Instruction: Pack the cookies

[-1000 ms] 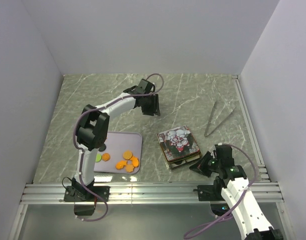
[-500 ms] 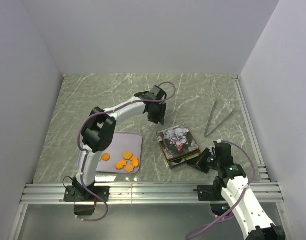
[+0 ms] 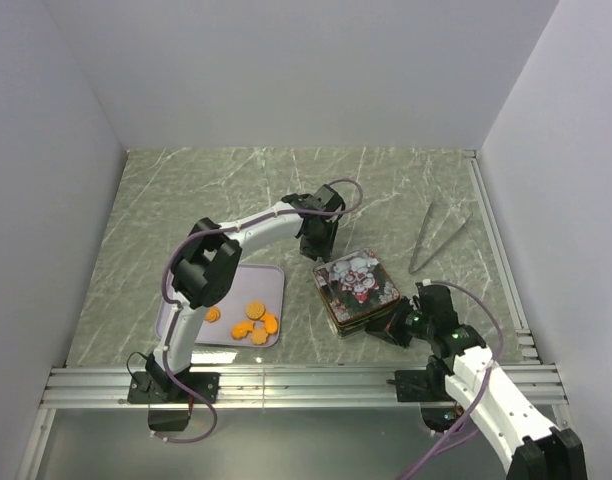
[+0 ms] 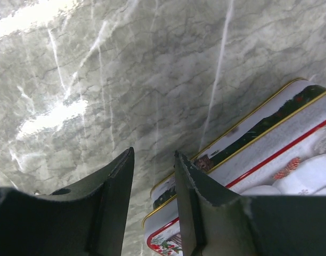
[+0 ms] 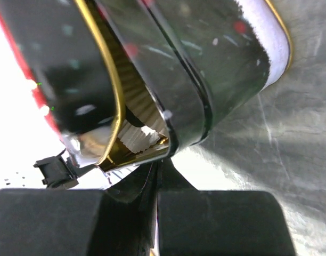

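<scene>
Several orange cookies (image 3: 254,322) lie on a pale tray (image 3: 271,275) at the near left. A square printed tin (image 3: 358,290) sits right of the tray, its lid slightly ajar. My left gripper (image 3: 317,243) is open by a narrow gap and empty, at the tin's far-left corner; the left wrist view shows its fingers (image 4: 187,181) beside the tin (image 4: 269,138). My right gripper (image 3: 396,328) is shut, its tip against the tin's near-right corner. In the right wrist view the gripper (image 5: 156,173) touches the gap under the lid (image 5: 56,80), where a white paper cup (image 5: 141,133) shows.
Metal tongs (image 3: 431,238) lie on the marble table at the far right. White walls enclose the table on three sides. A metal rail (image 3: 306,380) runs along the near edge.
My left gripper swung right and nearer, from the middle of the table to the tin's far-left corner. My right gripper moved left up to the tin's near-right corner.
</scene>
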You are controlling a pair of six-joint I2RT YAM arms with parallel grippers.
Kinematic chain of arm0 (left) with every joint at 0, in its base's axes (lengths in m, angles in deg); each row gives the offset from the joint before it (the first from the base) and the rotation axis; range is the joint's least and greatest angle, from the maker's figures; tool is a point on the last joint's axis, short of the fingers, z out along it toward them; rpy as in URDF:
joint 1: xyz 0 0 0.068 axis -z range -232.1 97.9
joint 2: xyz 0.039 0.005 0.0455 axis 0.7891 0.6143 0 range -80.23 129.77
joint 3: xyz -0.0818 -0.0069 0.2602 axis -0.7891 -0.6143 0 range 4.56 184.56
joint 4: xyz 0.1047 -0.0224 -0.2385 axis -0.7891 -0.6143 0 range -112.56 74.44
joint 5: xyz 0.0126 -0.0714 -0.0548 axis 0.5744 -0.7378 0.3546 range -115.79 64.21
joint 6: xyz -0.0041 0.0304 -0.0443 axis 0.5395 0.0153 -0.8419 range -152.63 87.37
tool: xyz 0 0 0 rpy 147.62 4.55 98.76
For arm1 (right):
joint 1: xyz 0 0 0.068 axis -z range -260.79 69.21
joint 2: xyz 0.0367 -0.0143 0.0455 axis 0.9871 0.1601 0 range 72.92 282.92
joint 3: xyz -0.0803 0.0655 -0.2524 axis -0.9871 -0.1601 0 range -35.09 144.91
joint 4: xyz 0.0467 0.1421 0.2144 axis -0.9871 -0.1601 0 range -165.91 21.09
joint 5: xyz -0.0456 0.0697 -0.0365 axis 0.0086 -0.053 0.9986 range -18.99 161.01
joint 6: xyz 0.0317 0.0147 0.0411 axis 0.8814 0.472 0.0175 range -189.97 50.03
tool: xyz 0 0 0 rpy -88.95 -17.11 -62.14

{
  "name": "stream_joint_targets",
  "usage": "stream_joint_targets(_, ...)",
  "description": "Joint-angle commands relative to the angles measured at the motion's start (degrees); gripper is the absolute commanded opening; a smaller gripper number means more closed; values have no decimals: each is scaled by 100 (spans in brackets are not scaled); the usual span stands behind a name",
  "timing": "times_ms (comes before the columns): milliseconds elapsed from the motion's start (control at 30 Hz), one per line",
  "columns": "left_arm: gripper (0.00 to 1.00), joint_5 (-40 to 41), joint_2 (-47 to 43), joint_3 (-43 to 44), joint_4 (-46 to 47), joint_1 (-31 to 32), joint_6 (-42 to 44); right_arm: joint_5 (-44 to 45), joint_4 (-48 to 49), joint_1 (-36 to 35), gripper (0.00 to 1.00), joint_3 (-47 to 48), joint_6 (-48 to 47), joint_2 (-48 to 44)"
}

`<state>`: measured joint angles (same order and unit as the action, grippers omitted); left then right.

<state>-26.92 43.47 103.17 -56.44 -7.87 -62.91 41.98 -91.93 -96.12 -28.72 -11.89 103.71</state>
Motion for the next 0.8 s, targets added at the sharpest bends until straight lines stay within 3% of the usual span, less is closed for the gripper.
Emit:
stream_joint_targets(0, 42, 86, -355, -96, -139, 7, -22, 197, 720, -163, 0, 101, 133, 331)
stream_joint_targets(767, 42, 95, -935, -729, 72, 437, 269, 733, 1125, -462, 0, 575, 194, 1211)
